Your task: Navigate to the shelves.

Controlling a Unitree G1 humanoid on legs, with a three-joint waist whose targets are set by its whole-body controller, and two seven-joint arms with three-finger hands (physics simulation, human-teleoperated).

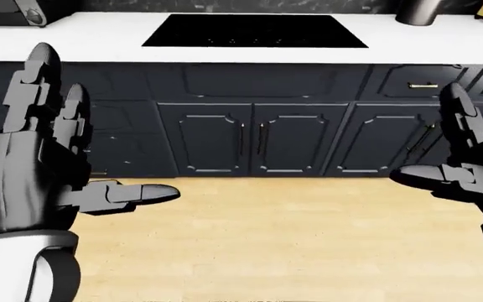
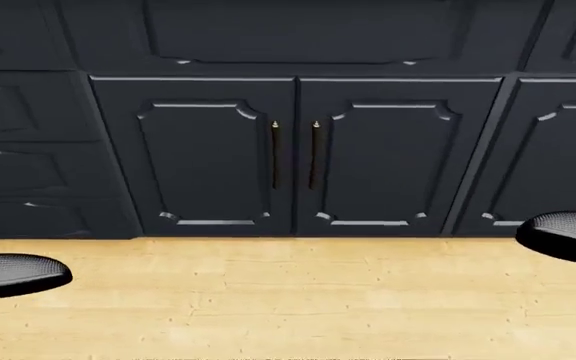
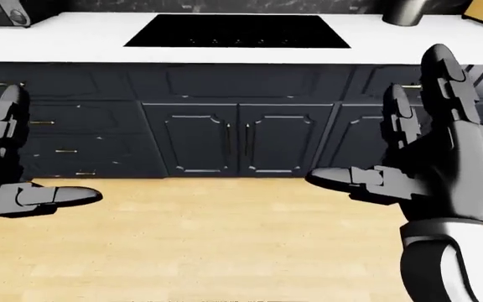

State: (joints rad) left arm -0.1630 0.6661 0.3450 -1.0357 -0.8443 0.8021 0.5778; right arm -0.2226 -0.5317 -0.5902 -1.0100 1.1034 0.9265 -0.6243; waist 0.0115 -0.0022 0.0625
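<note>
No shelves in any view, so their position relative to either hand can't be told. Left hand (image 1: 44, 179) and right hand (image 3: 430, 167) are both raised, fingers pointing up, holding nothing. They face dark cabinet doors (image 2: 293, 154) under a white tabletop (image 1: 91, 41) with a black cooktop (image 1: 254, 30), wood floor (image 2: 288, 300) below.

Both hands are raised below the cooktop (image 1: 254, 30), one to each side of it. The left hand (image 1: 44, 160) has its fingers held upward, thumb pointing inward. The right hand (image 3: 430, 154) mirrors it, empty.
</note>
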